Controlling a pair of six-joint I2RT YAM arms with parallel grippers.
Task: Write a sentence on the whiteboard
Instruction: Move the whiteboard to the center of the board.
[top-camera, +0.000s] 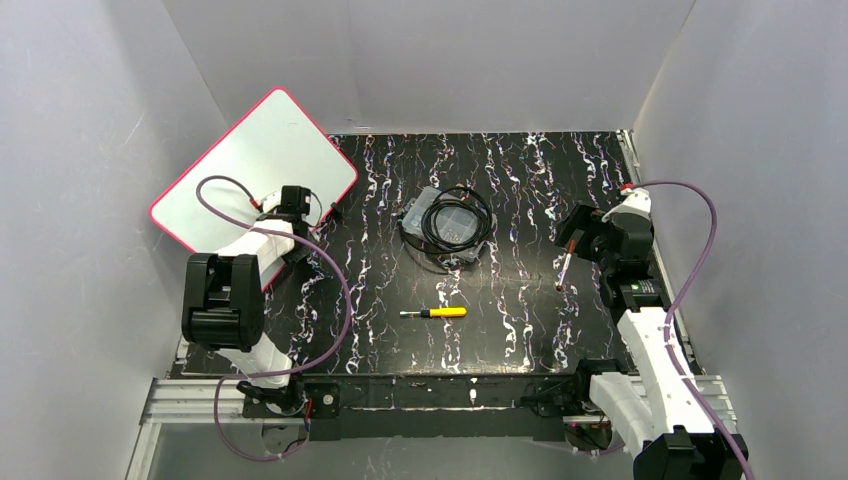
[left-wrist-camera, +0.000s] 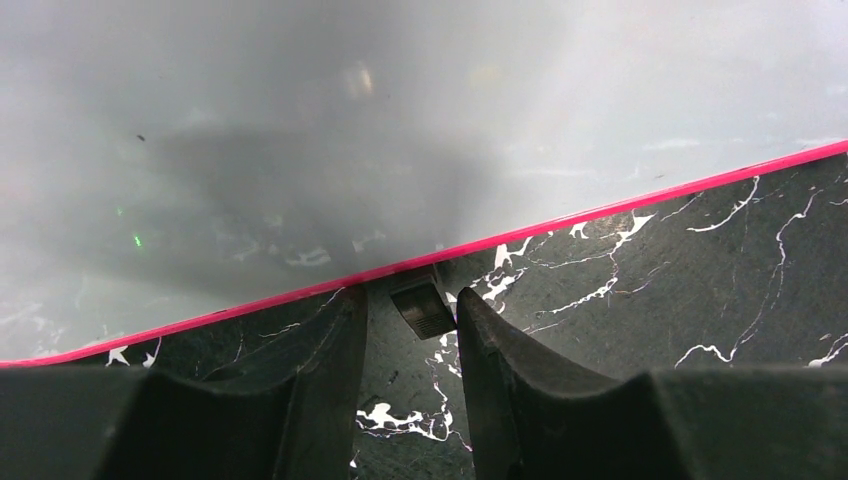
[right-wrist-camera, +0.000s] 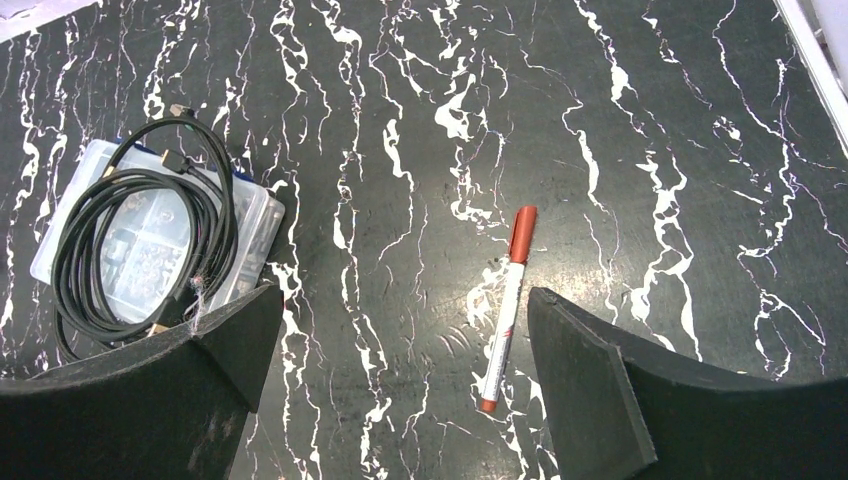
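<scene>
Right gripper hangs wide open over the red marker lying on the table. Left gripper flanks the black clip on the whiteboard at far left; I cannot tell if it pinches. No sentence shows, so all the writing remains.

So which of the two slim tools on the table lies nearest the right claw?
The white marker with the red-brown cap, lying flat just below the open right claw; the yellow-handled screwdriver lies well apart, roughly midway between the two arms.
</scene>
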